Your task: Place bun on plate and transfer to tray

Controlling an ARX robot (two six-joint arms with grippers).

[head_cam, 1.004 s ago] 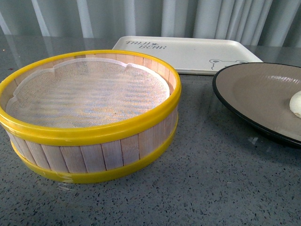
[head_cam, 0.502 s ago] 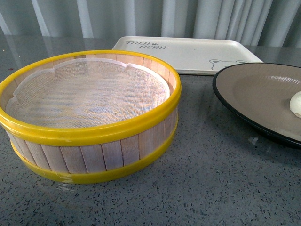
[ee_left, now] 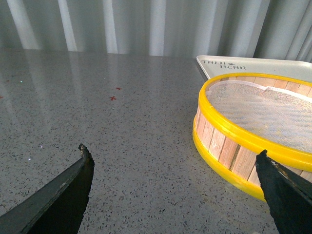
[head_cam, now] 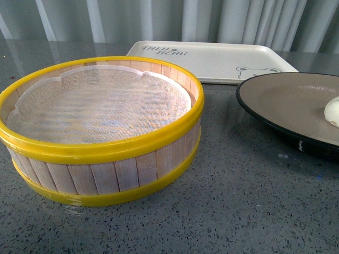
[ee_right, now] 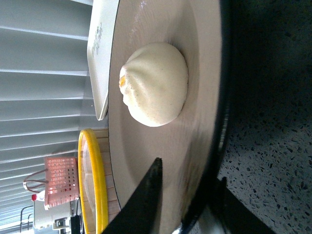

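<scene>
The right gripper [ee_right: 190, 170] pinches the plate [ee_right: 204, 58] by its rim, one finger over, one under: stiff, glazed, probably slippery, so an edge hold may tip. The bun [ee_right: 153, 83] sits loose on it, soft, light, apt to roll. The left gripper [ee_left: 173, 150] hangs spread, empty, near the steamer basket [head_cam: 106, 151]. Beyond lies the tray [head_cam: 212, 58], nothing barring it.

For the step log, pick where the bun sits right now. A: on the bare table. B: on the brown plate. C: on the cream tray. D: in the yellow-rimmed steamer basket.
B: the bun rests on the taupe inside of the plate; the steamer basket holds only its mesh liner, and no bun shows on the tray.
</scene>
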